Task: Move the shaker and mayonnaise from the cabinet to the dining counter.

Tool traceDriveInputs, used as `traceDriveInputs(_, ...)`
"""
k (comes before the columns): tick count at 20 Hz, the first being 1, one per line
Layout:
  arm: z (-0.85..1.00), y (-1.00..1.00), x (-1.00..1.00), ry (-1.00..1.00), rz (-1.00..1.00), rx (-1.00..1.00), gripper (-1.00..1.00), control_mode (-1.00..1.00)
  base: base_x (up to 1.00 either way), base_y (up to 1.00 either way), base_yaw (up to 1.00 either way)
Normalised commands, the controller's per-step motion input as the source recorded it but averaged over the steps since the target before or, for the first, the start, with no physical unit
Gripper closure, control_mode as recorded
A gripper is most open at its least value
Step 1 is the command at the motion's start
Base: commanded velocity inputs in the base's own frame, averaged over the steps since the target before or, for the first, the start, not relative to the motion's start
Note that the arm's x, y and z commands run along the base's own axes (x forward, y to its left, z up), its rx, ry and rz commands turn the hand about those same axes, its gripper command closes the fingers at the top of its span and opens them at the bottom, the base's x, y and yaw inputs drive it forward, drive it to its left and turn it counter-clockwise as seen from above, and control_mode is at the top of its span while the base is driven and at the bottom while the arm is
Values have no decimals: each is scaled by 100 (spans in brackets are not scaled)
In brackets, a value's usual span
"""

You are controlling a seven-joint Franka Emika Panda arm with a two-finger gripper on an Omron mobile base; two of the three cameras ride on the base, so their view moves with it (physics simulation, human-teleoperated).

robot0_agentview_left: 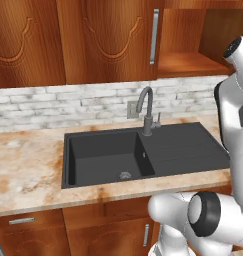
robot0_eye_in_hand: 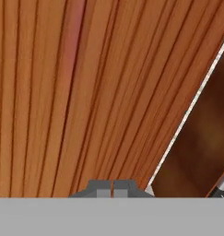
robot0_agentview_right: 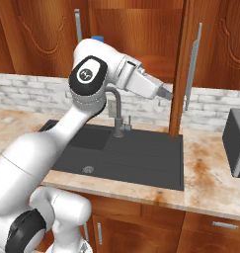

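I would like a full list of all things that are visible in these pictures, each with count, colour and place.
cabinet: one, reddish-brown wood, on the wall above the sink, one door swung open
door handles: long silver bars, upright on the cabinet doors
mayonnaise: one, blue lid showing, inside the cabinet behind the arm
backsplash: white-grey brick, under the cabinet
sink: one, black, set in the beige marble-look counter
faucet: one, grey, behind the sink
lower cabinets: brown wood, under the counter
dark box: one, grey, at right on the counter
gripper: one, shut, empty, at the open door's edge

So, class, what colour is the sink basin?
Black sink basin, clearest in the left base view.
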Motion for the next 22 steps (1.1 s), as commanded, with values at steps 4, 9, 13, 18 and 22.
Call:
traceDriveInputs(4,0,-33,-1,0,0,5,100,-100,0,0,0)
traceDriveInputs(9,0,21,0,-1,6,0,100,-100,0,0,0)
traceDriveInputs(13,0,44,0,-9,14,0,100,-100,0,0,0)
traceDriveInputs(18,0,52,0,-13,20,0,100,-100,0,0,0)
traceDriveInputs(22,5,54,0,-4,38,2,100,-100,0,0,0)
